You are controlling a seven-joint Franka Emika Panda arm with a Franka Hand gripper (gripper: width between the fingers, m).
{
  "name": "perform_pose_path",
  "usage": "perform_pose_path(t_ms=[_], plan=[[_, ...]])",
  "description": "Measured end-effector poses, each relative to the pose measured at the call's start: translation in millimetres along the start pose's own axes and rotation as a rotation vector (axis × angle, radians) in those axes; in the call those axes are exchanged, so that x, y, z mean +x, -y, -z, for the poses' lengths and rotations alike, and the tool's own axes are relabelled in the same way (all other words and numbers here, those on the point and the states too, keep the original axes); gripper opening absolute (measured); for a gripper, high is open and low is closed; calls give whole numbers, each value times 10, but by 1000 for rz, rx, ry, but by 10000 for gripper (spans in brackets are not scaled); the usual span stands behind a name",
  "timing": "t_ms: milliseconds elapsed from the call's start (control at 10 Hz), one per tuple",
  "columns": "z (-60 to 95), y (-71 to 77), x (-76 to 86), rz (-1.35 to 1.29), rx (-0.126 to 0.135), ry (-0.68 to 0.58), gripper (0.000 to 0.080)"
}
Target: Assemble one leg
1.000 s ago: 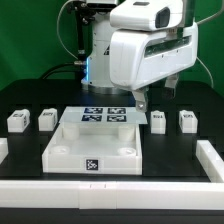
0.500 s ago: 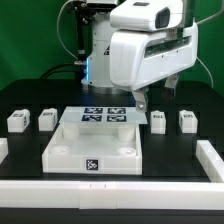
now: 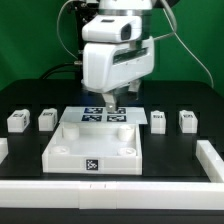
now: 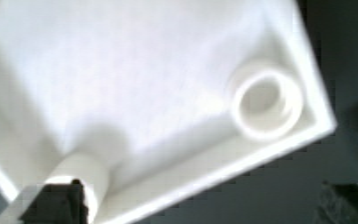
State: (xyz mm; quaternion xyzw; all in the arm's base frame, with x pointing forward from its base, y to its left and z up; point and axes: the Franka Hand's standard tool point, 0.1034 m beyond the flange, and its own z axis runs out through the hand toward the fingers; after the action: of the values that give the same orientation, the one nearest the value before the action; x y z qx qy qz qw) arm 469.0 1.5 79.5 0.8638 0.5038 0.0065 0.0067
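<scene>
Four small white legs stand in a row on the black table: two at the exterior view's left (image 3: 17, 121) (image 3: 46, 119) and two at its right (image 3: 158, 120) (image 3: 187, 121). All stand free. The large flat white square piece (image 3: 95, 150) lies in the middle. My gripper (image 3: 112, 101) hangs over its far edge, between the two pairs of legs, and touches none of them. In the wrist view the square piece (image 4: 140, 90) fills the picture, with two round corner sockets (image 4: 265, 105). The dark fingertips (image 4: 55, 200) stand wide apart with nothing between them.
The marker board (image 3: 105, 116) lies just behind the square piece, under my gripper. A raised white rim (image 3: 210, 160) borders the table at the right, front and left. The arm's bulky white body hangs above the table's middle.
The arm has swung from above the right pair of legs toward the exterior view's left. It now sits over the far edge of the square piece. No part has moved.
</scene>
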Motion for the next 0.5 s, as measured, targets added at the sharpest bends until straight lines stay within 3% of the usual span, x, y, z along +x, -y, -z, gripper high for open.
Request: perform_pose_path(t_ms=[100,300,500], plan=[[-15,26,-137,-16,8,7,650],[-7,9,-73,-17,4,3,650],[-100,-132,-97,107,-34,-24,650]])
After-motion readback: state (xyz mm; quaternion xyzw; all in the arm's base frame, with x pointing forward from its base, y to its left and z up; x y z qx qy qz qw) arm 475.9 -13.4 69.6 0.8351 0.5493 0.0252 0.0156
